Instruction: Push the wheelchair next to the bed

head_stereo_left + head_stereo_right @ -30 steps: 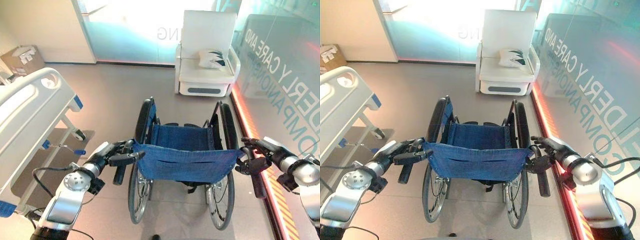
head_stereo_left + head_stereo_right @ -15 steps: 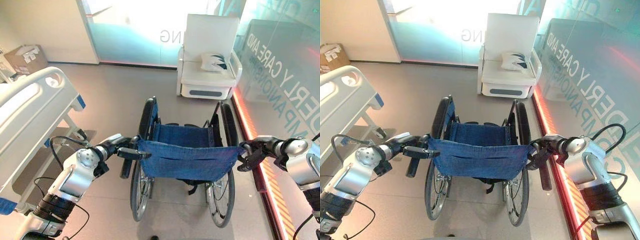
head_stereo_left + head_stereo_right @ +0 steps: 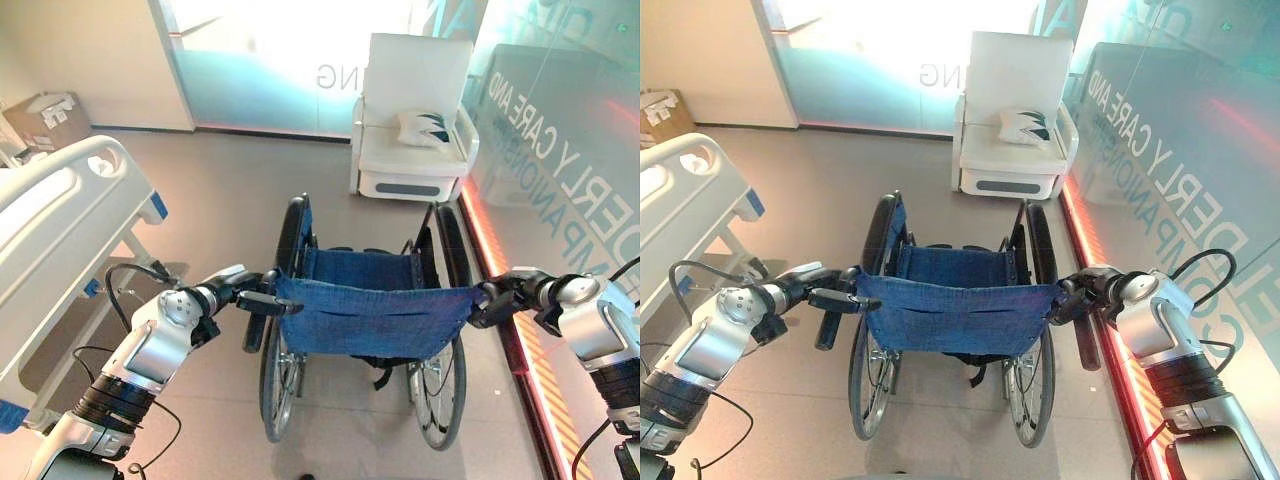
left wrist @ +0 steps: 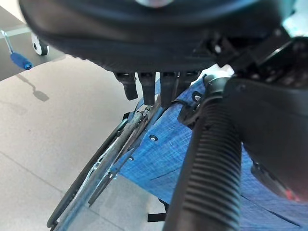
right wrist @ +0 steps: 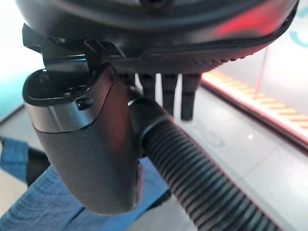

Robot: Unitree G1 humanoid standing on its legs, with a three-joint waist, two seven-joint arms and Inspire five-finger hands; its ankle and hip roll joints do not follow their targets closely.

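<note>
Blue cloth forms the back of the wheelchair (image 3: 365, 315), which stands mid-floor with the bed (image 3: 55, 215) off to its left, well apart. Each ribbed push handle is gripped so the chair can be steered from behind: the left hand (image 3: 232, 293) is curled round the left handle (image 4: 207, 163), the right hand (image 3: 1085, 292) round the right handle (image 5: 192, 180), though how tightly the fingers close is hard to judge. Smooth grey floor (image 3: 230, 180) should let the wheels roll easily. A white armchair (image 3: 415, 110) is set against the glass wall (image 3: 560, 130) ahead.
</note>
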